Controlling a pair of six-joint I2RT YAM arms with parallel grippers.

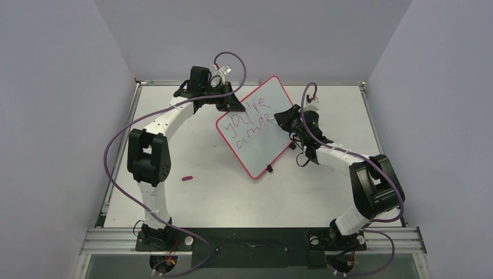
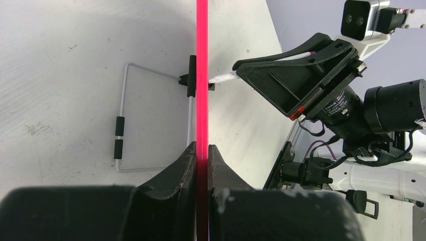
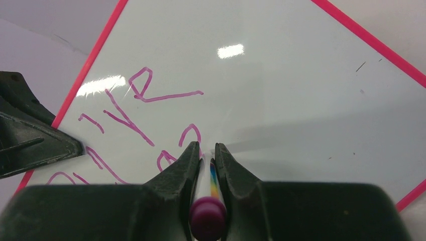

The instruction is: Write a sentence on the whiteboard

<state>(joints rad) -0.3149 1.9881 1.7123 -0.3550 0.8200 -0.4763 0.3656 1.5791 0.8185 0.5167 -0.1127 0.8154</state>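
The left arm reaches far forward with its elbow raised. The left tool [image 2: 202, 150] is pinched tight on the red rim of the whiteboard [image 1: 260, 139], holding it tilted above the worktop [image 1: 232, 192]. The right arm bends in from the right. The right tool [image 3: 207, 148] is narrow, clamped on a marker [image 3: 213, 183] whose tip meets the board just ahead. The sentence [image 1: 249, 119], two purple lines, lies left of that tip. A small purple piece [image 1: 186, 178] lies on the worktop, well apart from both tools.

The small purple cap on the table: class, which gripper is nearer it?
Left. The left gripper clamps the whiteboard at its far-left edge, beyond the cap; the right gripper holds a marker at the board's opposite side.
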